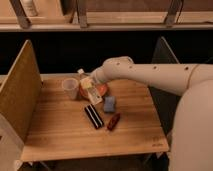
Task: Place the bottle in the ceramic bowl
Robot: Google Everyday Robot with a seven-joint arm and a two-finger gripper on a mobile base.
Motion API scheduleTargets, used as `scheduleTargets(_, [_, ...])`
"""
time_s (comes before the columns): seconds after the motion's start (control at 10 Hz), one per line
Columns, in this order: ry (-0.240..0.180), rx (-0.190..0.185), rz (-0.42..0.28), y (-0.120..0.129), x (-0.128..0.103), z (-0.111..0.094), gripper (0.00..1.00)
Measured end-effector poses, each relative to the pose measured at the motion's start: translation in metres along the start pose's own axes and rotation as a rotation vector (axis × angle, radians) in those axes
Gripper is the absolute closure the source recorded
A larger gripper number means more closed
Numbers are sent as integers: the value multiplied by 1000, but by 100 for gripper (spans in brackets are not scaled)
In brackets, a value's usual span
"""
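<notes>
The orange-red ceramic bowl point(102, 90) sits at the back middle of the wooden table, partly hidden by the bottle and the gripper. My gripper point(89, 83) reaches in from the right on the white arm. It is shut on the cream-white bottle point(92, 94), which it holds tilted over the bowl's left rim. The bottle's cap end point(80, 72) points back and left, and its pale label end hangs over the bowl's front edge.
A translucent whitish cup point(70, 88) stands just left of the bowl. A blue block point(109, 104), a black striped bar point(93, 116) and a dark red oblong item point(113, 121) lie in front of the bowl. Upright panels stand at the left point(20, 90) and right point(165, 55).
</notes>
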Motion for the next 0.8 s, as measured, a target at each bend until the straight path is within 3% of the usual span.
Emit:
scheduleTargets(0.3, [-2,-6,2,4,-1,1,100])
scheduleTargets(0.5, [-13,13,-4,-8,-6,1,100])
scheduleTargets(0.8, [-82,111,-23,-80,-36,-17,100])
